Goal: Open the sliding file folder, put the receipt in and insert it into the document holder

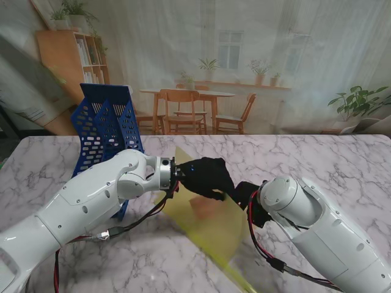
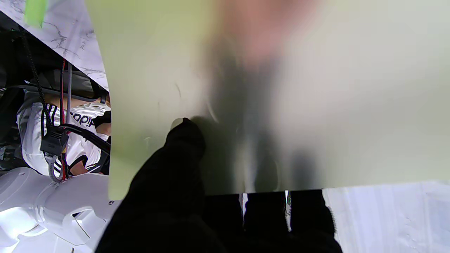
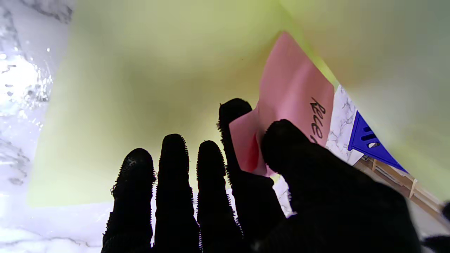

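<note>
A translucent yellow-green file folder [image 1: 211,229] lies mid-table, one flap lifted. My left hand [image 1: 204,176], in a black glove, pinches that raised flap [image 2: 246,88] between thumb and fingers. A pink receipt [image 3: 291,95] with handwriting is held between the thumb and forefinger of my right hand [image 3: 246,182], and its far end reaches in between the folder's sheets [image 3: 140,70]. In the stand view the receipt [image 1: 204,207] shows faintly through the plastic, and my right hand [image 1: 244,194] shows beside the left one, its fingers hidden behind the flap. The blue mesh document holder [image 1: 107,125] stands at the far left.
The marble table [image 1: 330,159] stretches to the right of the folder. Red and black cables [image 1: 146,220] hang under my left forearm, close to the document holder's base. A corner of the blue holder [image 3: 369,140] shows past the receipt in the right wrist view.
</note>
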Tool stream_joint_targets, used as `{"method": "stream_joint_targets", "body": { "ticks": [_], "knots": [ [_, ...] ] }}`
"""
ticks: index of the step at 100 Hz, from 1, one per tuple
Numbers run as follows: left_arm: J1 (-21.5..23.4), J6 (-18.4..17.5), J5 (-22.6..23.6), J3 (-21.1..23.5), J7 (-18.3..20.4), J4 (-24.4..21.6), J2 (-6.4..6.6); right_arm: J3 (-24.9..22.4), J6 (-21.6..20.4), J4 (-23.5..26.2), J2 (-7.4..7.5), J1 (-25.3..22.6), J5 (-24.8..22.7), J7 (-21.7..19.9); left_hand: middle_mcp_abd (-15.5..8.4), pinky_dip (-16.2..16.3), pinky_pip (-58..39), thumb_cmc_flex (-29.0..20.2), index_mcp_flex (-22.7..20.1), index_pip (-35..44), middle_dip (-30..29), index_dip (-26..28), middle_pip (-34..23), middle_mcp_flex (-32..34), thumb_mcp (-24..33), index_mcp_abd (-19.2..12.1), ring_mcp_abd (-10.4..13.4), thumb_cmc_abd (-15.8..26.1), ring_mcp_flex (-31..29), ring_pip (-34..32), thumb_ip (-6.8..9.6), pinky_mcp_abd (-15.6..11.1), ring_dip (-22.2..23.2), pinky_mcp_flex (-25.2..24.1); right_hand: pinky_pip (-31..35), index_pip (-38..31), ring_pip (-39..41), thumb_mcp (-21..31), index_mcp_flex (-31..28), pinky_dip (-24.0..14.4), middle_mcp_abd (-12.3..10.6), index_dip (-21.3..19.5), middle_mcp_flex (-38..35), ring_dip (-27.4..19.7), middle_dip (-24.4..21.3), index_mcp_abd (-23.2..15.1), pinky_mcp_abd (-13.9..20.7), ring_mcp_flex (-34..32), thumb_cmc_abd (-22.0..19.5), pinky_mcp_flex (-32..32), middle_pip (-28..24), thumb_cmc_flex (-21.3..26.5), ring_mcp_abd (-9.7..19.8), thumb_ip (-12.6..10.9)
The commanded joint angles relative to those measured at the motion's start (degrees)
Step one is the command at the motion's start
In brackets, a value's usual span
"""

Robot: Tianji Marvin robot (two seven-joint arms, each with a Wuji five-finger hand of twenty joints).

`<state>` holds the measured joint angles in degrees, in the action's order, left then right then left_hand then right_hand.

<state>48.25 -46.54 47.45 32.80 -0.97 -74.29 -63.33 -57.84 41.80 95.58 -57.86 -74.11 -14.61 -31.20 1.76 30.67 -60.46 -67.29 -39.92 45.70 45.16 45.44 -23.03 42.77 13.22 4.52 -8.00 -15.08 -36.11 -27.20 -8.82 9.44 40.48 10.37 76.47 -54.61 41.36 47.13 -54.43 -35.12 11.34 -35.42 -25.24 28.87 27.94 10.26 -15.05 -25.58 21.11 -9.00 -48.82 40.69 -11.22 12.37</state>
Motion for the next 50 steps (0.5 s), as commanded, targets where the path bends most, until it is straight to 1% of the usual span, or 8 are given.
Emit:
{"method": "stream_joint_targets", "body": {
  "ticks": [1,19,24,40,50],
  "knots": [
    [-0.32,-0.09,-0.01,-0.25,0.76,0.16,-0.30,-0.03,1.51,-0.99,0.09,0.62,2.22,-0.52,-0.87,0.37,1.18,-6.68,-12.17,22.71,-0.51,8.10,-0.21,-1.35,8.15,-6.78,0.51,8.29,1.66,-0.18,4.27,-0.82,-0.88,-0.81,2.33,-2.31,3.52,1.35,0.36,-1.18,0.40,-0.96,-1.05,0.83,0.89,-0.28,1.37,-1.04,-2.30,-0.32,-2.21,2.54,-0.69,-0.46],
    [-0.34,0.02,0.15,-0.41,0.44,0.20,-0.38,3.17,1.26,-2.13,0.66,2.58,0.41,-1.87,-0.93,0.35,1.11,-6.68,-11.83,22.67,-0.66,8.24,-0.32,-1.46,8.08,-6.98,0.60,8.42,1.74,-0.41,4.23,-0.85,-1.25,-0.83,2.73,-2.37,3.53,0.68,0.66,-1.16,0.27,-1.09,-0.64,0.87,0.98,-1.01,1.85,-0.61,-2.50,-0.28,-2.14,2.49,-0.67,-0.63],
    [-0.37,0.19,0.18,-0.56,0.24,0.39,-0.46,4.24,0.86,-2.44,0.88,3.09,-0.44,-2.43,-0.94,0.35,1.07,-6.67,-11.80,22.64,-0.70,8.25,-0.36,-1.42,8.01,-7.05,0.60,8.44,1.73,-0.43,4.22,-0.90,-1.37,-0.75,2.77,-2.34,3.40,0.44,0.85,-1.14,0.05,-1.05,-0.39,0.82,0.94,-1.78,1.83,-0.43,-2.69,-0.27,-1.99,2.16,-0.44,-0.60],
    [-0.26,0.83,-0.39,-0.83,0.15,0.70,-0.62,6.87,0.87,-2.93,0.87,4.07,-0.60,-2.27,-0.86,0.35,0.98,-6.68,-11.31,22.32,-0.83,8.21,-0.41,-1.54,8.00,-7.03,0.56,8.60,1.84,-0.50,4.26,-0.79,-1.77,-0.74,2.55,-2.25,3.07,-0.24,1.25,-0.97,0.17,-0.93,-0.01,0.69,0.87,-2.78,1.90,0.01,-2.98,0.04,-1.78,1.70,-0.30,-0.48],
    [-0.02,0.81,-0.21,-0.52,-0.10,0.49,-0.61,8.13,1.11,-3.18,0.57,4.41,-0.36,-1.39,-0.93,0.36,0.89,-6.67,-11.08,22.13,-0.89,8.12,-0.46,-1.59,7.89,-7.13,0.56,8.70,1.83,-0.60,4.26,-0.83,-1.94,-0.68,2.20,-2.35,2.91,-2.14,2.36,-0.75,0.22,-1.08,1.28,0.66,0.84,-5.04,2.03,0.52,-3.74,0.62,-1.47,1.74,-0.17,-0.28]
  ]
}}
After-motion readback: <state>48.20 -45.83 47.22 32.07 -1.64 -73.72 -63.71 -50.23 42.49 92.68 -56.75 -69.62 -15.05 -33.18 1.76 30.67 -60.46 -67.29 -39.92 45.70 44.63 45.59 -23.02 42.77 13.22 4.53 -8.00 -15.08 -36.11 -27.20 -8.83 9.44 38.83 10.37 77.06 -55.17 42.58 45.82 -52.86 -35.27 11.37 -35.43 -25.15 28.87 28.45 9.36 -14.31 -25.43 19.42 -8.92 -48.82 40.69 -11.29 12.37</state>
